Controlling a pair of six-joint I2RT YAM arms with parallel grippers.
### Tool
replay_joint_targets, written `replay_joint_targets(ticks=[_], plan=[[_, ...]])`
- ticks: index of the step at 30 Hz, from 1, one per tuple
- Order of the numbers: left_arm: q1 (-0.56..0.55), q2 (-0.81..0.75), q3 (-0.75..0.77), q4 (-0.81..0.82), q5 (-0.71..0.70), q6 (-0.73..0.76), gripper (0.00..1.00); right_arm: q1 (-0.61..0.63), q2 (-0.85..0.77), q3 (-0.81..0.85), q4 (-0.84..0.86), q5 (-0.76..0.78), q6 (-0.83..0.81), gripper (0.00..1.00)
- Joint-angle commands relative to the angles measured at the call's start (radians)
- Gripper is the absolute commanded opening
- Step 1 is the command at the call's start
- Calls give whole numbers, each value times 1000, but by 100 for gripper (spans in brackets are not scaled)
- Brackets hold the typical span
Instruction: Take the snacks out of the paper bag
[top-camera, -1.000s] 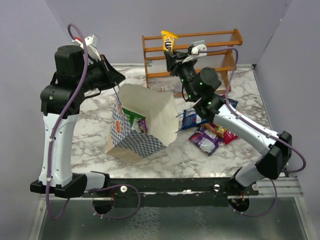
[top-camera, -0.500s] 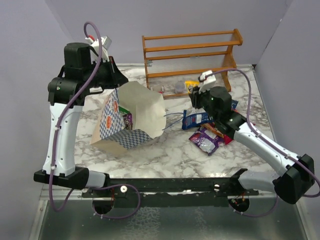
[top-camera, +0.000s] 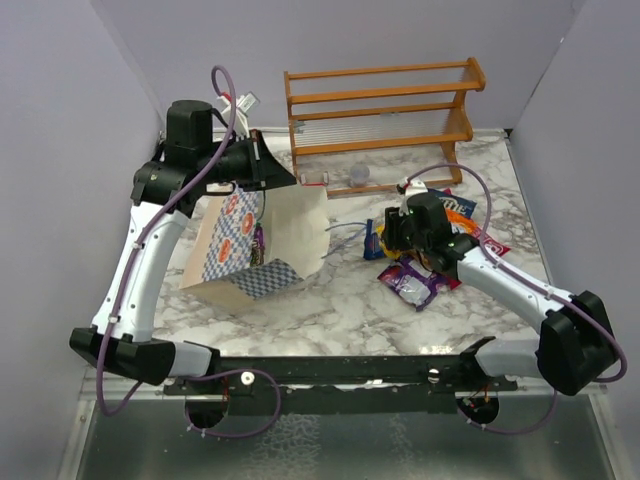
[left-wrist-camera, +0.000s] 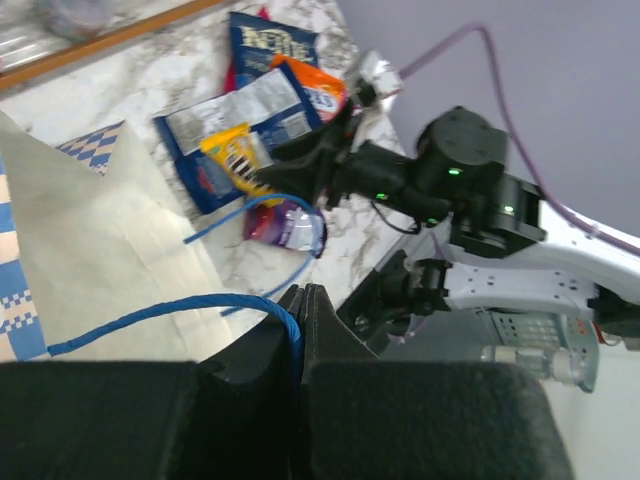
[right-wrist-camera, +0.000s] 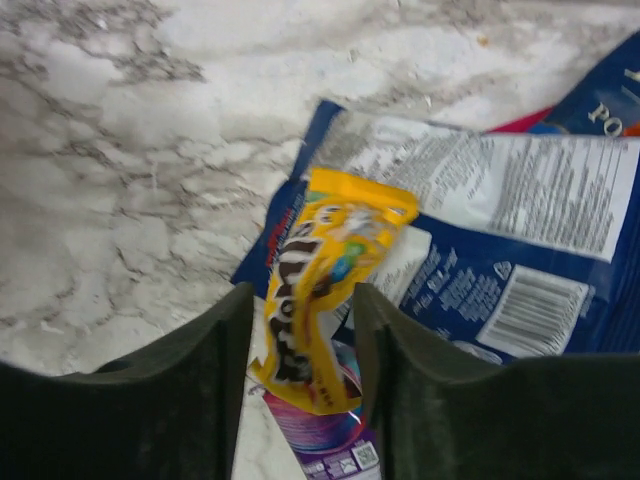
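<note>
The paper bag (top-camera: 285, 225) lies tipped on the marble with its mouth toward the middle, one blue cord handle (left-wrist-camera: 170, 311) lifted. My left gripper (top-camera: 284, 178) (left-wrist-camera: 303, 292) is shut on that cord. A purple snack (top-camera: 258, 240) shows inside the bag. To the right lies a pile of snacks (top-camera: 432, 268). My right gripper (top-camera: 384, 238) (right-wrist-camera: 303, 300) hangs low over its left edge, open. A yellow packet (right-wrist-camera: 325, 270) (left-wrist-camera: 240, 160) sits between the fingers with a gap on each side. It rests on a blue-and-silver packet (right-wrist-camera: 500, 240) and a purple one (right-wrist-camera: 320, 435).
A wooden rack (top-camera: 380, 110) stands at the back of the table, with a small clear cup (top-camera: 358, 175) inside its frame. A dark blue packet (top-camera: 455, 205) lies at the far side of the pile. The bag's second blue cord (top-camera: 345, 228) trails on the marble.
My right arm came down from rack height with the yellow packet to the snack pile and its jaws widened. My left arm swung right and down, tipping the bag by its cord.
</note>
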Motion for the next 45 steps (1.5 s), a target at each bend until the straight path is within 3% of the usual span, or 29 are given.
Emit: replay_joint_targets(ticks=[1, 4, 7, 13, 17, 21, 24, 27, 33, 38, 45], plan=[[-62, -57, -12, 152, 74, -101, 0, -13, -35, -24, -84, 6, -26, 51], [-88, -53, -8, 154, 72, -107, 0, -13, -63, 6, -127, 9, -88, 69], [-95, -62, -19, 141, 89, -103, 0, -13, -94, 83, -167, -37, -160, 74], [-97, -108, -74, 64, 95, -66, 0, -4, -154, 187, -129, -562, -344, 73], [-98, -104, -83, 49, 87, -65, 0, 11, -202, 168, -47, -722, -374, 72], [-101, -94, -80, 93, 89, -97, 0, 101, -181, 151, -38, -849, -454, 70], [-102, -79, -55, 92, 82, -98, 0, 200, -123, 181, -19, -821, -443, 60], [-102, -75, -46, 88, 66, -99, 0, 275, -33, 234, 36, -732, -323, 48], [-102, -78, -25, 116, 51, -131, 0, 422, 126, 263, 134, -488, -113, 51], [-102, -79, -22, 125, 24, -151, 0, 444, 236, 249, 198, -270, 54, 45], [-103, -99, -38, 134, 27, -156, 0, 456, 379, 263, 280, -61, 148, 50]])
